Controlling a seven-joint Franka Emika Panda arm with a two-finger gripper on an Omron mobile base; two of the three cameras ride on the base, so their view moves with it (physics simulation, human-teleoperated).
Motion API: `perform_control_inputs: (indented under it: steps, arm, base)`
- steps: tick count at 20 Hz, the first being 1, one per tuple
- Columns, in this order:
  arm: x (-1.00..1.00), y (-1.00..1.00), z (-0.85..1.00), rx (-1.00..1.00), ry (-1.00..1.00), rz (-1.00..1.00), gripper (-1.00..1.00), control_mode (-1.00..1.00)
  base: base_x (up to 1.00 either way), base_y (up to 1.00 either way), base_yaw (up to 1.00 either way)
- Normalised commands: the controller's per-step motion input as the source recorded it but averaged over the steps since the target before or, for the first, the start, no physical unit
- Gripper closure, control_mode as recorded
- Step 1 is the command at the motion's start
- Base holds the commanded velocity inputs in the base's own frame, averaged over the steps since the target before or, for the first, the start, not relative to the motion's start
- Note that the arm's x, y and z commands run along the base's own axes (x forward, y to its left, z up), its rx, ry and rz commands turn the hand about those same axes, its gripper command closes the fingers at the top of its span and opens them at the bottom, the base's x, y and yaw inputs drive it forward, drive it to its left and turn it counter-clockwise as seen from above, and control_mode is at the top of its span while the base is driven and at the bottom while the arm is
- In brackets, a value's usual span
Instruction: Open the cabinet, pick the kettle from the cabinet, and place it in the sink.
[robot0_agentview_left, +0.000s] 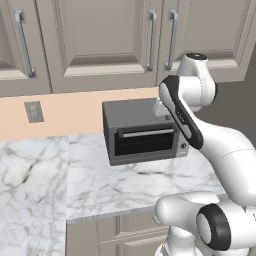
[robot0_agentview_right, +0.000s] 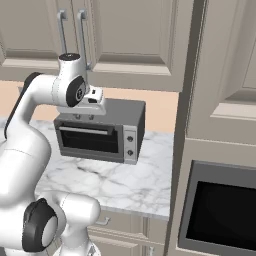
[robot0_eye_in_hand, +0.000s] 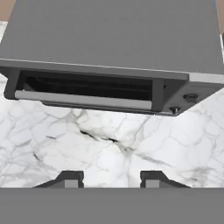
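1. The cabinet (robot0_agentview_left: 107, 40) hangs on the wall above the table (robot0_agentview_left: 100, 185); its two tall recessed-panel doors stand shut, and the long silver bar handles (robot0_agentview_left: 152, 40) run upright near the seam between them

2. A grey toaster oven (robot0_agentview_left: 142, 132) sits on the white marble table just below the cabinet, its back near the peach wall (its dark glass door faces the robot, with a silver bar handle across the top and two small knobs on the right side)

3. The white arm (robot0_agentview_left: 200, 125) rises from the base and bends over the toaster oven; in the right base view the hand sits just above the oven's top

4. The pincer (robot0_eye_in_hand: 111, 178) points down at the table in front of the oven; in the hand view its two dark fingertips (robot0_eye_in_hand: 70, 178) stand apart with bare marble between them, so it is open and grips nothing

5. A pale wall socket (robot0_agentview_left: 34, 111) sits on the peach strip to the left of the oven

6. In the right base view a tall unit (robot0_agentview_right: 220, 125) stands right of the table, with a dark built-in oven window (robot0_agentview_right: 220, 212) in its lower part

7. Low base cabinets (robot0_agentview_left: 120, 232) show under the table's front edge
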Motion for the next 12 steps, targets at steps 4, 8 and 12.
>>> perform_control_inputs:
  steps: [4,8,12]
  arm:
    - [-0.09,0.00,0.00,0.01,-0.03,0.00,-1.00,-1.00]
    - [-0.30,0.01,0.02,0.00,-0.31,0.00,-1.00,-1.00]
    - [-0.19,0.08,0.20,0.00,-0.34,0.00,-1.00,-1.00]
  base:
    - [0.00,0.00,0.00]
    - [0.00,0.00,0.00]
    - [0.00,0.00,0.00]
